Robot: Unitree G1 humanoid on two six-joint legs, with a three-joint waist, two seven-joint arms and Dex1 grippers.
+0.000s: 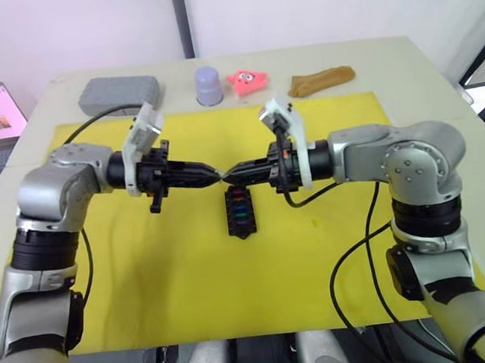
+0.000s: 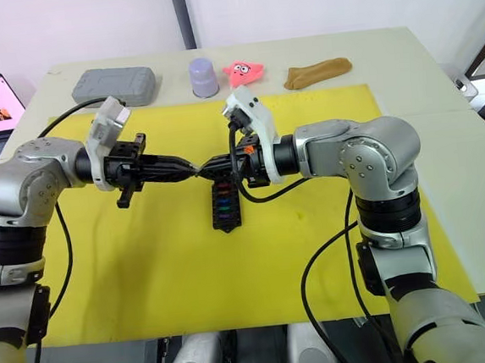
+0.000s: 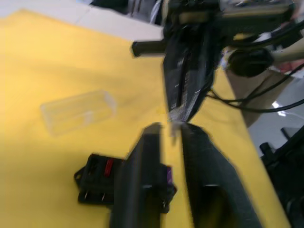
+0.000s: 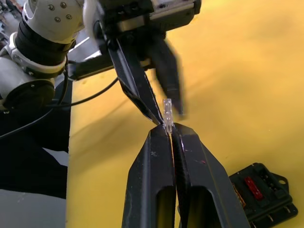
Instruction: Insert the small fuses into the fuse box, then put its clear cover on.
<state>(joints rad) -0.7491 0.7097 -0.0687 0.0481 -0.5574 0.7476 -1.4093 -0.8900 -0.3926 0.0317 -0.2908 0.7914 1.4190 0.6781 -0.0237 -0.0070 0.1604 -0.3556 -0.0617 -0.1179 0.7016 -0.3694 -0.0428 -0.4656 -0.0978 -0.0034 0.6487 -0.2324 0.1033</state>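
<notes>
Fuse box (image 1: 239,213): several fuses already in.
Right hand (image 4: 169,127): pinches pale fuse (image 4: 167,110).
Left hand (image 4: 161,116): open around it.
Clear cover (image 3: 78,111): not yet on.

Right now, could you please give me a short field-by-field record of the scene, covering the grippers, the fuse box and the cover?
right gripper: shut on pale grey fuse, above the fuse box
left gripper: fingers slightly apart, tips meeting the right gripper's at the fuse
fuse box: on yellow mat, green, blue, purple and red fuses seated
clear cover: lying on the mat, apart from the box
table's far edge: grey case, lavender cup, pink toy, brown object
</notes>
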